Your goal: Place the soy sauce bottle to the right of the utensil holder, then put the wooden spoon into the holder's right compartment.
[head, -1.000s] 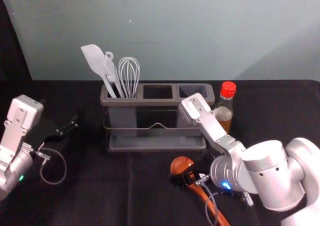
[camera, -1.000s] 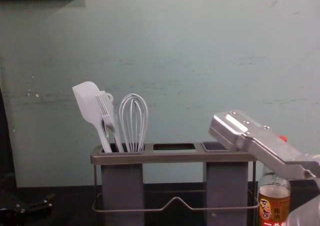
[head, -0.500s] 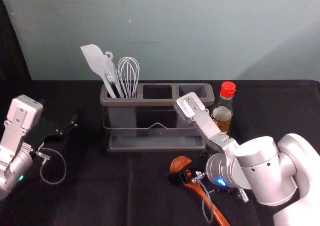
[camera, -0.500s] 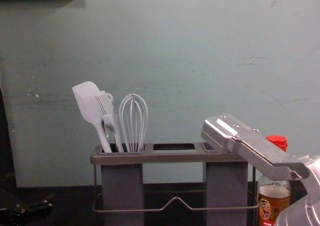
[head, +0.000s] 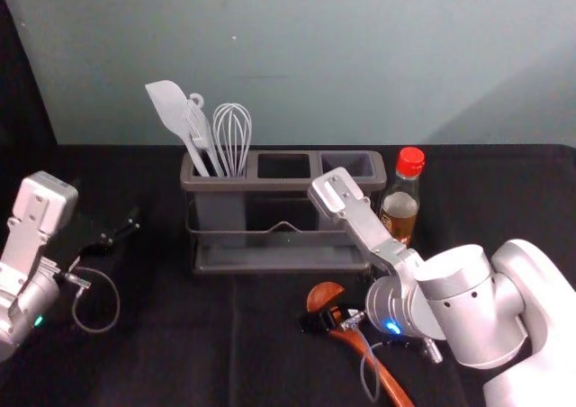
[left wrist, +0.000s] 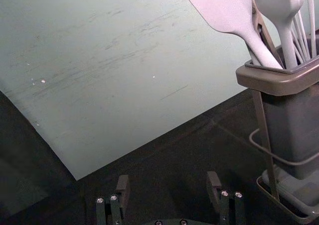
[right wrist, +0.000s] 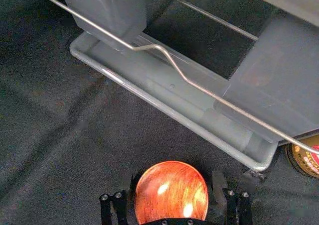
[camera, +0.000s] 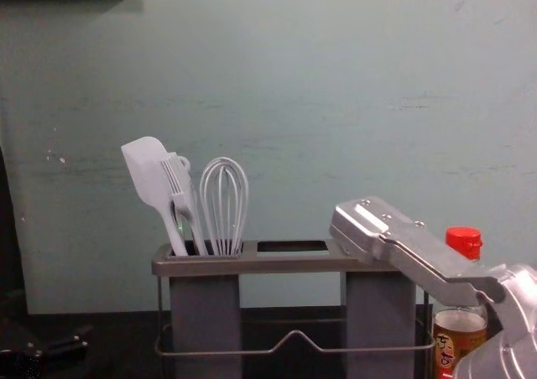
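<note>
Wooden spoon: lying on the black cloth, its bowl between the fingers of the right gripper, its handle running back from there toward the robot and to the right
Right gripper: low over the cloth, fingers spread, one on either side of the bowl; contact, cannot tell
Soy sauce bottle: upright, farther forward than the right gripper and to its right, just beside the utensil holder's right end
Utensil holder: ahead of the right gripper, with a spatula and a whisk in its left compartment
Left gripper: parked well apart, left of the right gripper and holder, fingers spread
</note>
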### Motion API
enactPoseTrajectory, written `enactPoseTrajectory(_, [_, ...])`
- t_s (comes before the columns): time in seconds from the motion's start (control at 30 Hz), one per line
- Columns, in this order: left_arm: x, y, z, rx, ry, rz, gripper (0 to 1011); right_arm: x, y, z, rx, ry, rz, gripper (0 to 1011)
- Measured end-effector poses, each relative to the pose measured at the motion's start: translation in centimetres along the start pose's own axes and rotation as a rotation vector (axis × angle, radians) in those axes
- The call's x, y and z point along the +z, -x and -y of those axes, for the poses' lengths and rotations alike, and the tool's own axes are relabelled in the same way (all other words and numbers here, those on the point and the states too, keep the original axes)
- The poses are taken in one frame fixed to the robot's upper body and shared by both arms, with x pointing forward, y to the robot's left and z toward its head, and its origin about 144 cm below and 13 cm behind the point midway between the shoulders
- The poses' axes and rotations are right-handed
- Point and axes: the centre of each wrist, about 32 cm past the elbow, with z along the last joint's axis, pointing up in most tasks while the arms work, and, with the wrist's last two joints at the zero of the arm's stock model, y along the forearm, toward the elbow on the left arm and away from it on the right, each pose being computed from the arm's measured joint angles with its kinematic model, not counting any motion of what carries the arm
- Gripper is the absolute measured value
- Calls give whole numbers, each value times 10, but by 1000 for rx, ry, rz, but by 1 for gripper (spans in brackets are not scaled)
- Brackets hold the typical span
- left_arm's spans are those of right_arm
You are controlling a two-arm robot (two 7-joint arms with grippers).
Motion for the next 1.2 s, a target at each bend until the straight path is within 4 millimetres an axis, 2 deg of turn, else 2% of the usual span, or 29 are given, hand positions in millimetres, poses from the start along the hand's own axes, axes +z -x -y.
enactPoseTrajectory(0.67, [0, 0, 0, 0, 0, 0, 1012, -2, -2, -2, 10, -1, -9, 1003])
enactPoseTrajectory(0.8, [0, 0, 0, 0, 0, 0, 1011, -3, -3, -2, 15, -4, -16, 947])
enactPoseTrajectory(0.93, [0, 0, 0, 0, 0, 0, 1011, -4, -3, -2, 15, -5, -23, 844])
enactPoseTrajectory(1.2, [0, 0, 0, 0, 0, 0, 1011, -4, -3, 2, 12, -12, -27, 836])
